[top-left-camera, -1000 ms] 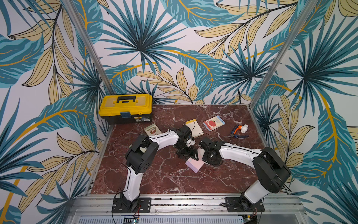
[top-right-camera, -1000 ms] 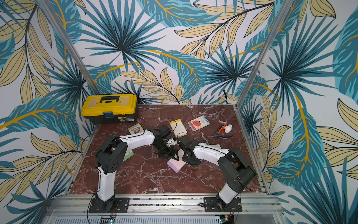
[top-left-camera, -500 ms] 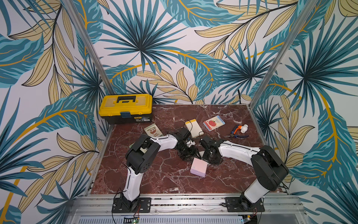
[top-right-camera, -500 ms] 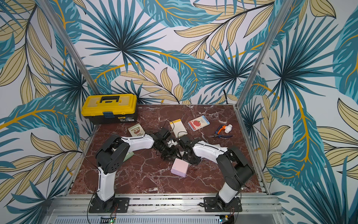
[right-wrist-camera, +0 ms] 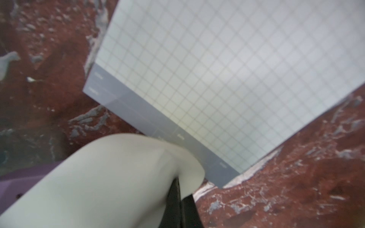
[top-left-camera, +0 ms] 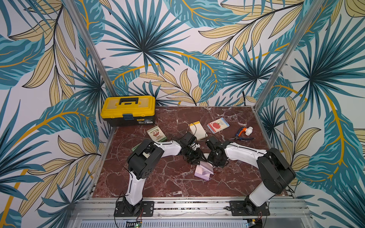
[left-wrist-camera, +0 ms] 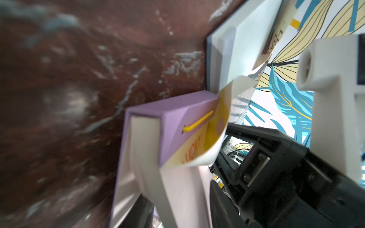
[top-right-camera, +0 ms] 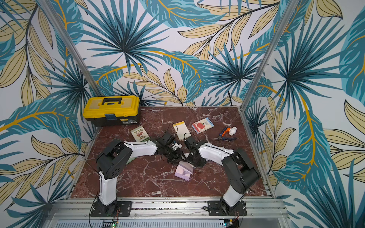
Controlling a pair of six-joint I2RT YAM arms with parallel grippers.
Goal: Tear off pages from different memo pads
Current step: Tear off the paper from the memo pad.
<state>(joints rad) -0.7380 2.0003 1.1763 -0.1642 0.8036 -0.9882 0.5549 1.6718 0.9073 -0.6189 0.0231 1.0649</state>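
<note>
Two grippers sit almost nose to nose mid-table, just behind the lilac memo pad (top-left-camera: 203, 171). My right gripper (right-wrist-camera: 178, 188) is pinched tight on a curled page (right-wrist-camera: 118, 177), white on the face I see. My left gripper (top-left-camera: 194, 159) holds the lilac pad's block of pages between its fingers. A grid-ruled pad (right-wrist-camera: 217, 79) lies flat on the table (top-left-camera: 173, 187), its corner right beside the pinch. Bare marble runs from the lilac pad to the front edge. Green pad (top-left-camera: 157, 134), apple pad (top-left-camera: 218, 125), pliers (top-left-camera: 242, 136) and toolbox (top-left-camera: 127, 110) sit toward the back wall. The cream pad (top-left-camera: 197, 130) is close behind my left wrist.
</note>
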